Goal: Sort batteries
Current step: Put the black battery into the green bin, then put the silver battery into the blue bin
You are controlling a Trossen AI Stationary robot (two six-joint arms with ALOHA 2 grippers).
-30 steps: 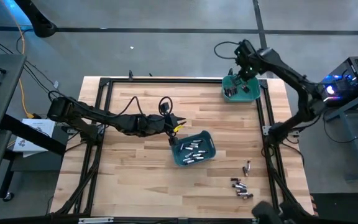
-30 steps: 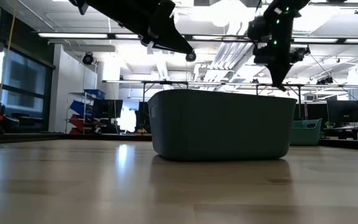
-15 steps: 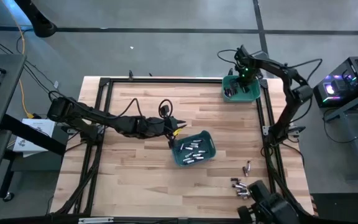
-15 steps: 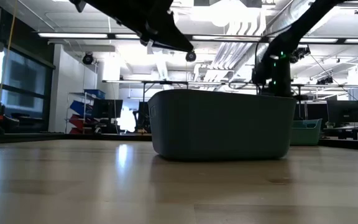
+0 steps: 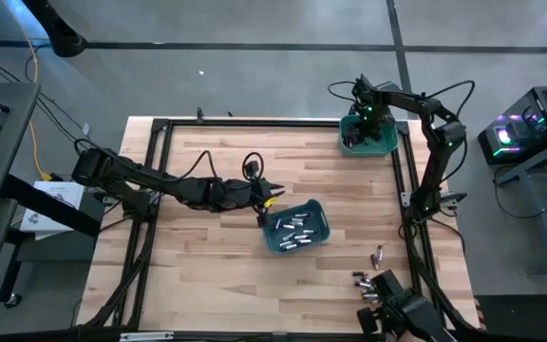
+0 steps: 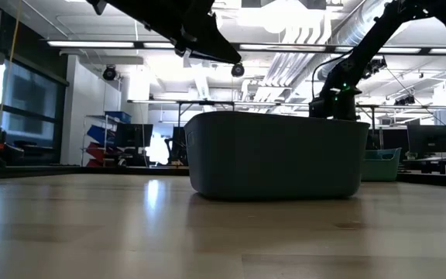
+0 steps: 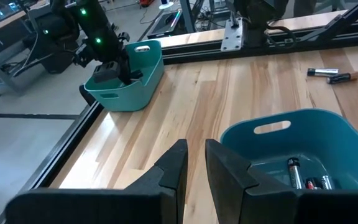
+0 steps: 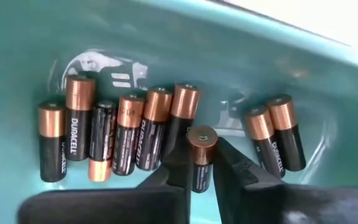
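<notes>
My right gripper (image 5: 366,122) reaches down into the far right teal bin (image 5: 387,146) and is nearly shut above one black-and-copper battery (image 8: 200,155). Several more such batteries (image 8: 126,134) lie side by side on that bin's floor. My left gripper (image 5: 267,198) hovers above the table just left of the middle teal bin (image 5: 322,213). Its fingers (image 7: 196,165) stand a narrow gap apart with nothing between them. The middle bin holds several silvery batteries (image 5: 292,231). More batteries (image 5: 368,282) lie loose on the wood near the front right. The battery's black body (image 8: 199,173) shows just beyond my right gripper's two fingers. The fingers come from above, pointing down into the bin. The battery's copper end (image 8: 201,138) shows clear of the fingertips. Whether the battery touches the bin's floor or its neighbours I cannot tell.
A black frame rail (image 5: 411,180) runs along the table's right side beside the far bin. In the low view the middle bin (image 6: 277,155) hides most of the table behind it. Bare wood lies left of and in front of the middle bin.
My right gripper has sunk from above the far right bin down into it, tipping to point straight down and shifting slightly toward the table's left. In the low view it has dropped behind the middle bin.
</notes>
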